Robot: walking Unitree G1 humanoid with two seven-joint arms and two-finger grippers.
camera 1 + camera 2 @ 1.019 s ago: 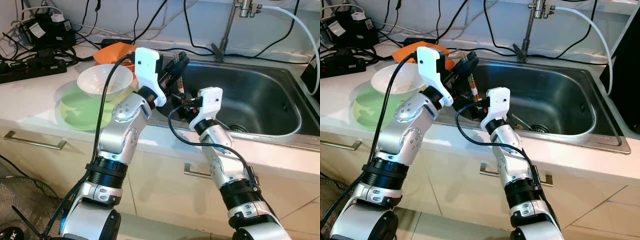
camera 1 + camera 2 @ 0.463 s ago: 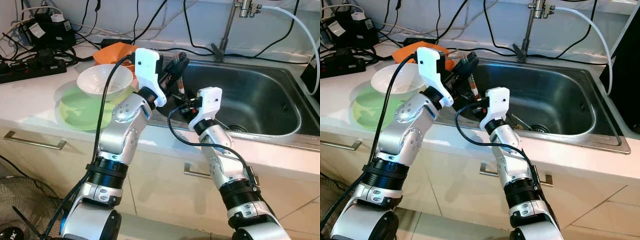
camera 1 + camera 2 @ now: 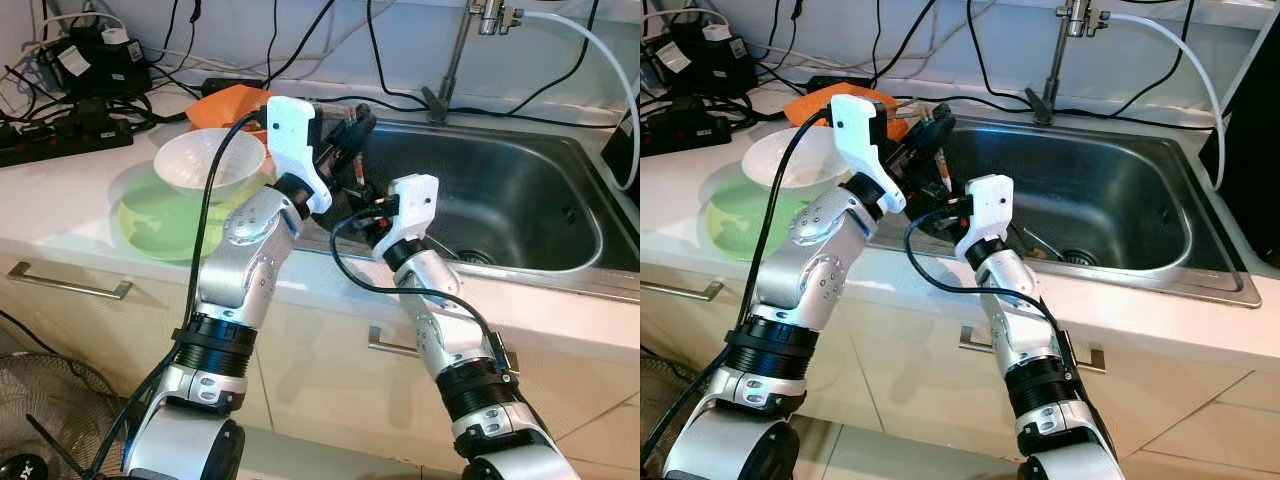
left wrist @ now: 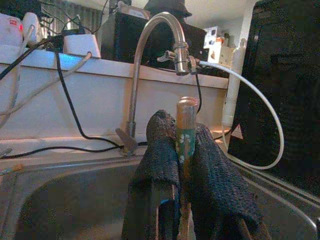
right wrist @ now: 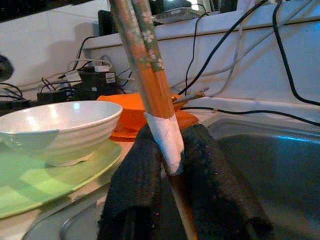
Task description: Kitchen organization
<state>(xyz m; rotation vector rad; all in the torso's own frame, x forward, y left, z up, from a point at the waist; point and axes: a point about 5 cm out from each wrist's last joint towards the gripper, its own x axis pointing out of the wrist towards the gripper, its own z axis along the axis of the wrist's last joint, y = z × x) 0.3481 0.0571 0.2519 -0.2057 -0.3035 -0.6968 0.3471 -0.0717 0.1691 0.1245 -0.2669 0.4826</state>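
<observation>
**Both hands pinching chopsticks over the sink's near-left corner**

The left hand is pinching the upper end of the chopsticks while the right hand is clamping them lower down, at the white band; the double grip looks meant for a handover. Both are hovering above the sink, at its left rim. Left of the sink, a white bowl is sitting in a green plate on the surface, with an orange dish behind.

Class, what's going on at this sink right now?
The robot stands at the sink with both grippers shut on the same pair of chopsticks. The left gripper pinches one end, the right gripper holds them lower down, over the sink's left edge. A white bowl sits on a green plate on the counter.
</observation>
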